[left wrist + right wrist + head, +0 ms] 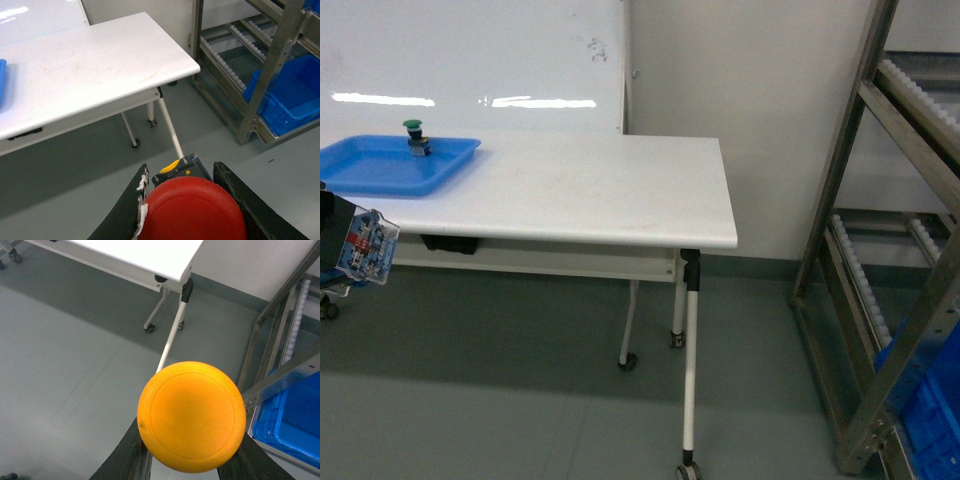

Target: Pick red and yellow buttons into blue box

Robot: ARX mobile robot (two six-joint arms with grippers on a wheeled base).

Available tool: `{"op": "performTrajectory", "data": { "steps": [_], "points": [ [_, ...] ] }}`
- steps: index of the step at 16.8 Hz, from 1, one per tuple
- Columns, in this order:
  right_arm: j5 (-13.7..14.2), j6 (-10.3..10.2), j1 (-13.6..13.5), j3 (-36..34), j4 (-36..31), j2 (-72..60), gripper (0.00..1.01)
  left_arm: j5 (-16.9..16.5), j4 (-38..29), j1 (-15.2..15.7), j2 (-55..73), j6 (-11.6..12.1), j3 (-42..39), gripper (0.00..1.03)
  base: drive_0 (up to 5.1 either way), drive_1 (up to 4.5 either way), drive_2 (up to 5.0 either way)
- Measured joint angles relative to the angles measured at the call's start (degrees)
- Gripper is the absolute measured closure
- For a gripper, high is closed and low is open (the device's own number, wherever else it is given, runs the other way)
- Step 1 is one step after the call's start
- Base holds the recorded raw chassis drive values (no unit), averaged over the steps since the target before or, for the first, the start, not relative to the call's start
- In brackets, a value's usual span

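Observation:
My left gripper [182,172] is shut on the red button [192,210], whose cap fills the gap between the black fingers [125,210]. At the far left edge of the head view, a clear-cased circuit board on my arm shows. The right gripper [192,442] is shut on the yellow button [191,415], held over the grey floor. That gripper is out of the head view. The blue box [290,95] sits low in the metal rack, also seen as the blue box [295,420] and the blue box [932,405].
A white table [600,190] on castor legs holds a shallow blue tray [380,165] with a green button [415,137] in it. A metal roller rack [880,250] stands at the right. Grey floor lies between the table and the rack.

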State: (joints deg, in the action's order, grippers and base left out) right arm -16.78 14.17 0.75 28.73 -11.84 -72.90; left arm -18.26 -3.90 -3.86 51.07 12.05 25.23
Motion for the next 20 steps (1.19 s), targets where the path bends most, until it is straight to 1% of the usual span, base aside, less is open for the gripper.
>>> {"op": "performTrajectory", "data": {
  "steps": [20],
  "points": [
    [0.0, 0.0, 0.0, 0.0, 0.0, 0.0, 0.75, 0.0, -0.1, 0.0, 0.1, 0.0, -0.1, 0.71, 5.0, -2.43, -2.4]
  ]
}}
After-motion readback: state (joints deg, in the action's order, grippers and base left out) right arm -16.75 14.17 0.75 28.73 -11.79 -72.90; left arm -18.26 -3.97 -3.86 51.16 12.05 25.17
